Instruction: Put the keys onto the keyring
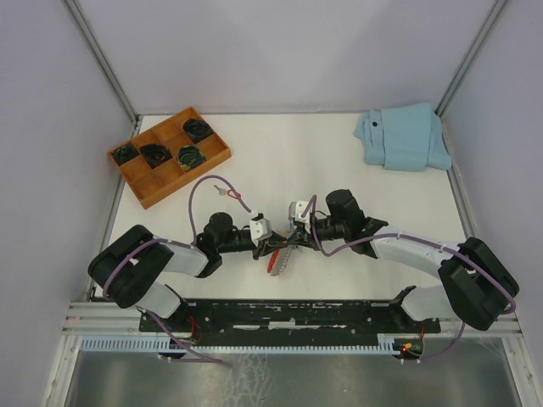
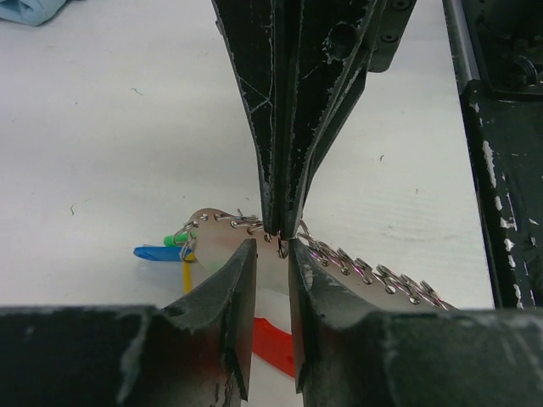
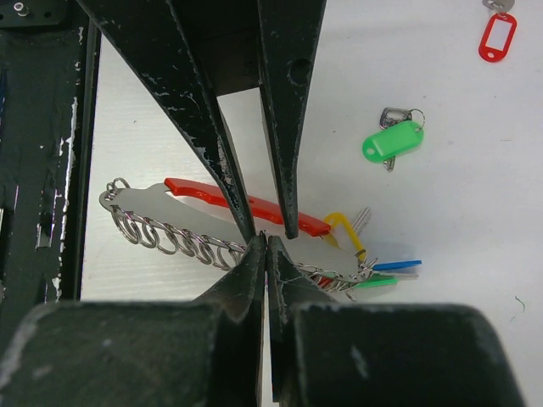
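One grey, ring-lined, red-banded keyring; right gripper tight on it, left gripper apart.

Keyring: flat grey plate, a row of small split rings along one edge, a red curved band along the other. Yellow, blue and green tags bunch at one end.

Green-tagged key: silver, loose on the white table, near the keyring but apart.

Red-tagged key: farther off, blade cut by the frame edge.
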`<state>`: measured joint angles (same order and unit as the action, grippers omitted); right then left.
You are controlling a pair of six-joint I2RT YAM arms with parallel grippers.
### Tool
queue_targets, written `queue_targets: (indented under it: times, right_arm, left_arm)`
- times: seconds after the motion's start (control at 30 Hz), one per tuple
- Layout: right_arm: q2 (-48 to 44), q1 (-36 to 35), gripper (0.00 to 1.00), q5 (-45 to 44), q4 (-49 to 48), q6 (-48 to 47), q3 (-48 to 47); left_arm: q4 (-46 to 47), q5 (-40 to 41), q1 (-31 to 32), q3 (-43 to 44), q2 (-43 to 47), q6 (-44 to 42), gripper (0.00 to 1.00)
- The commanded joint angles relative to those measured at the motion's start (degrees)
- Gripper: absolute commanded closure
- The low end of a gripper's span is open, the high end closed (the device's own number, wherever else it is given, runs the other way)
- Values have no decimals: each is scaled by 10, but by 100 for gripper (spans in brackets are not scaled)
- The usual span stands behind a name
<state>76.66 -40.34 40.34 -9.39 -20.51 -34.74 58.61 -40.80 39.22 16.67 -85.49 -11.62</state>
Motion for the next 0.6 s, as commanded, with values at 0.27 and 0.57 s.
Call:
queue_targets:
  times: [0.27, 0.57]
  right_arm:
    - [3, 2, 96, 29, -24, -11, -19]
    - [-30, 3, 78, -16, 12, -18, -10]
  left_arm:
    - [-20, -44, -2, 33, -12, -42, 97]
    - [-149, -6, 0, 54, 34, -73, 97]
